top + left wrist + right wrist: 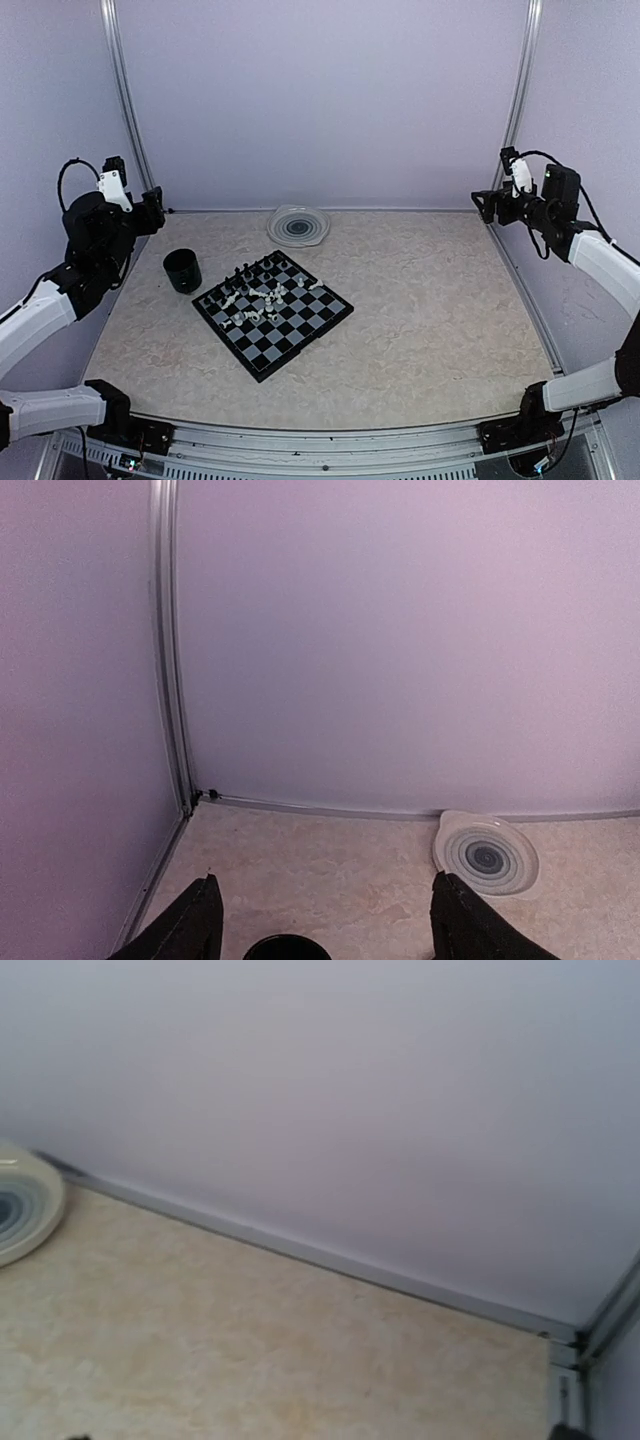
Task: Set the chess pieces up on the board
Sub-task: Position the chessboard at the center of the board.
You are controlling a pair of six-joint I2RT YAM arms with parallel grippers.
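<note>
The board (285, 335) lies left of the table's middle, turned diagonally. Tiny black chess pieces (243, 276) stand along its far-left side. Cream pieces (262, 302) are clustered in the board's far half, some lying down. My left gripper (154, 208) is raised at the table's far-left corner, well away from the board; in the left wrist view (327, 878) its fingers (195, 925) stand wide apart and empty. My right gripper (484, 205) is raised at the far-right corner, empty; its wrist view shows only dark slivers at the bottom corners.
A black cup (182, 270) stands left of the board, its rim in the left wrist view (285, 947). A round clear ridged plate (298, 225) sits by the back wall, and shows in the left wrist view (487, 854) and the right wrist view (20, 1208). Walls enclose the table.
</note>
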